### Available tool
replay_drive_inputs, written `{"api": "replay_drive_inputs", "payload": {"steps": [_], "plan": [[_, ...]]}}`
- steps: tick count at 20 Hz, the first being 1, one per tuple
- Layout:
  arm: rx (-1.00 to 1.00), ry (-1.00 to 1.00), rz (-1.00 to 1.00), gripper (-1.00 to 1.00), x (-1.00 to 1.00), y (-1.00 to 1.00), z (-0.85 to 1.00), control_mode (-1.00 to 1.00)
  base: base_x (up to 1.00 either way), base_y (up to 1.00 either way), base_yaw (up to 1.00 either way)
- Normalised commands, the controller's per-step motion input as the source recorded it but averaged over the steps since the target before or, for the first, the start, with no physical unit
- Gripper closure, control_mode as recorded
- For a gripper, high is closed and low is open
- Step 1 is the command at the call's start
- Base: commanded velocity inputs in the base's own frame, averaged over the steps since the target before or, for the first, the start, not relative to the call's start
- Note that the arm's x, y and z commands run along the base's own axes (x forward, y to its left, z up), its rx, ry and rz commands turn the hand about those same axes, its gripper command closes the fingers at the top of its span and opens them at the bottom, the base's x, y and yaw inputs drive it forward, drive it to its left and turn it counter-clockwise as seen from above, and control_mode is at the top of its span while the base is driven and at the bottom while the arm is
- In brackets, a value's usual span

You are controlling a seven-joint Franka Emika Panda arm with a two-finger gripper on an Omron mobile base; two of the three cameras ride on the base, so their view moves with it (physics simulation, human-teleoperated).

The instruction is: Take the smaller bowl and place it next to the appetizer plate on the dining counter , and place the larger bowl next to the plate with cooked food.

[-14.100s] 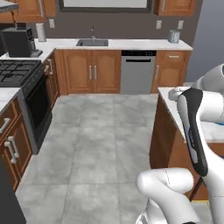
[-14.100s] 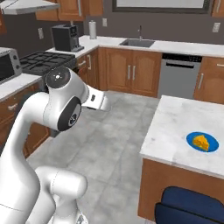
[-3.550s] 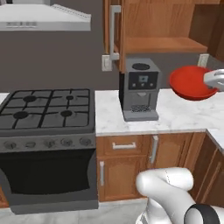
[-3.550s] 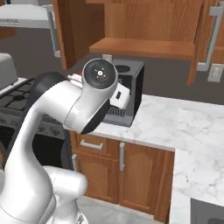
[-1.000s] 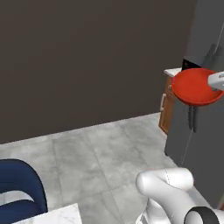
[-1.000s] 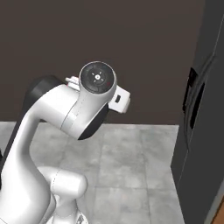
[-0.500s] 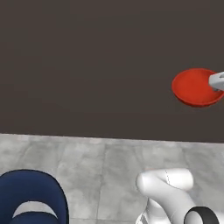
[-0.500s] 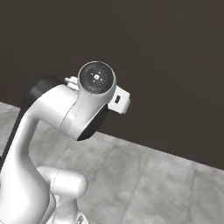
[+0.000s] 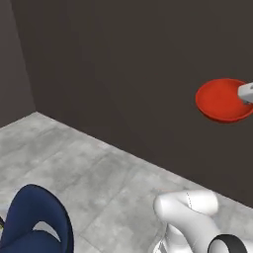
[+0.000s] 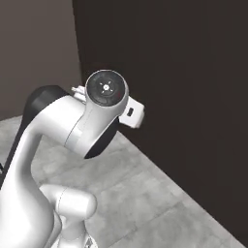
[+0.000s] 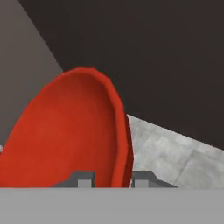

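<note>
Since half a second earlier my base had swung on, sliding the dark wall across and keeping a navy stool [image 9: 34, 222] in view low down. My gripper [image 11: 107, 180] stayed pinched on the smaller bowl [image 9: 223, 100]'s rim, carrying it high, clear of everything: glossy red, shallow, round.

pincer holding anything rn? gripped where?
Yes: the red bowl, pinched at its rim by the pincer, one finger inside the wall, one outside. It is carried up in the air.
</note>
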Motion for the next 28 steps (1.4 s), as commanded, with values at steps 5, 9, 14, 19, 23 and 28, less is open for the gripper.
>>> {"api": "replay_drive_inputs", "payload": {"steps": [5, 9, 14, 19, 23, 28], "plan": [[0.0, 0.0, 0.0, 1.0, 0.0, 0.0, 0.0, 1.0, 0.74, -0.21, 0.93], [0.0, 0.0, 0.0, 1.0, 0.0, 0.0, 0.0, 1.0, 0.6, -0.14, 0.96], [0.0, 0.0, 0.0, 1.0, 0.0, 0.0, 0.0, 1.0, 0.6, -0.12, 0.98], [0.0, 0.0, 0.0, 1.0, 0.0, 0.0, 0.0, 1.0, 0.63, -0.13, 0.98], [0.0, 0.0, 0.0, 1.0, 0.0, 0.0, 0.0, 1.0, 0.67, -0.16, 0.97], [0.0, 0.0, 0.0, 1.0, 0.0, 0.0, 0.0, 1.0, 0.71, -0.22, 0.94]]}}
